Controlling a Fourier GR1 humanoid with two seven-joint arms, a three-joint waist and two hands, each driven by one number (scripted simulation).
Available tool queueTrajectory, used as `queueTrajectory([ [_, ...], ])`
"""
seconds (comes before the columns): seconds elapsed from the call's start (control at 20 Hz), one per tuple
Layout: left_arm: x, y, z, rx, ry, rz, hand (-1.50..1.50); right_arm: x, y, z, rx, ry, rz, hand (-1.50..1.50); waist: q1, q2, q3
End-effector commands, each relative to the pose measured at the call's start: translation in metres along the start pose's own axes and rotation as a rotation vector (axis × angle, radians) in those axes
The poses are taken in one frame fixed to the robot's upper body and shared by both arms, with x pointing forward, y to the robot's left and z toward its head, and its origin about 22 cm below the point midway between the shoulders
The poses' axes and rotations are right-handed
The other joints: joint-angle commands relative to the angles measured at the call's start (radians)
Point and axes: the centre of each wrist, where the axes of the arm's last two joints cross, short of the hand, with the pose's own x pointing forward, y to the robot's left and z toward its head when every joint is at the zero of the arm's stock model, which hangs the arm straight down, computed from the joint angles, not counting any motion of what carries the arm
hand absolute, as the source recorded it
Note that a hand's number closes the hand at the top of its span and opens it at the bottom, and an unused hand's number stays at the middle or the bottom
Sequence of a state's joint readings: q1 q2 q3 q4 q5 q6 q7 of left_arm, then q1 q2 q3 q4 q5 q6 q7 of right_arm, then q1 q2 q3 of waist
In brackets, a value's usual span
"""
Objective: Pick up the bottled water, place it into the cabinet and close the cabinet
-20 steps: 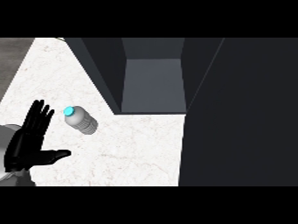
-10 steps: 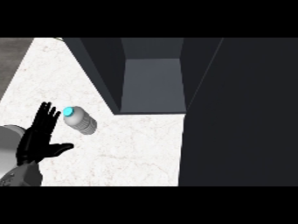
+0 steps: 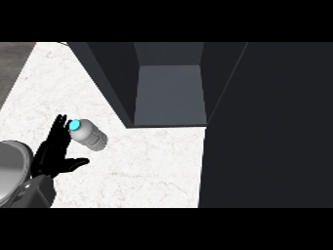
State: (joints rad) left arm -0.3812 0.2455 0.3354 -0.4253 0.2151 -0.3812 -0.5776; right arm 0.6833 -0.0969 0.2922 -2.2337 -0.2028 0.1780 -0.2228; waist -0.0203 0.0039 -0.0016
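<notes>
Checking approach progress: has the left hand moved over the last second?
Yes. The left hand has shifted right and slightly up the view, toward the bottled water and the open cabinet; its open fingers now reach the bottle's cap end.

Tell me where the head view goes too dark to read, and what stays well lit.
Head view: the cabinet door at the right is near-black and shows no detail; the cabinet interior is dim grey; the white counter, bottled water and open left hand are evenly lit.

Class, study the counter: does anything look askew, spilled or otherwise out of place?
Nothing stands out. The bottled water stands capped on the counter with no spill, the left hand open beside it, and the cabinet is open.
</notes>
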Motion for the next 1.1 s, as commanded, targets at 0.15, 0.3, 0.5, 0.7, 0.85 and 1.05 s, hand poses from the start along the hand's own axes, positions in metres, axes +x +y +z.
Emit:
queueTrajectory([
  [0.15,-0.013,-0.011,-0.004,-0.022,-0.002,0.006,-1.5,-0.007,0.01,-0.007,0.014,-0.007,0.017,-1.5,-0.001,0.002,0.0],
  [0.3,-0.006,-0.016,-0.017,-0.017,0.028,0.062,-1.5,-0.001,0.007,-0.003,0.001,0.012,-0.022,-1.5,-0.003,0.002,-0.001],
  [0.5,-0.018,-0.02,-0.008,-0.035,0.019,0.096,-1.5,-0.01,0.015,-0.01,0.011,-0.01,-0.007,-1.5,-0.009,0.004,-0.001],
  [0.7,-0.031,-0.031,-0.003,-0.086,0.033,0.169,-1.5,-0.007,0.01,-0.007,0.014,-0.011,-0.008,-1.5,-0.009,0.004,-0.001],
  [0.85,-0.026,-0.028,-0.007,-0.097,0.052,0.207,-1.5,-0.005,0.005,-0.007,0.033,-0.01,-0.012,-1.5,-0.014,0.006,-0.002],
  [1.05,-0.028,-0.029,-0.005,-0.117,0.033,0.232,-1.5,-0.013,0.001,-0.016,0.011,-0.001,-0.028,-1.5,-0.008,0.007,-0.002],
])
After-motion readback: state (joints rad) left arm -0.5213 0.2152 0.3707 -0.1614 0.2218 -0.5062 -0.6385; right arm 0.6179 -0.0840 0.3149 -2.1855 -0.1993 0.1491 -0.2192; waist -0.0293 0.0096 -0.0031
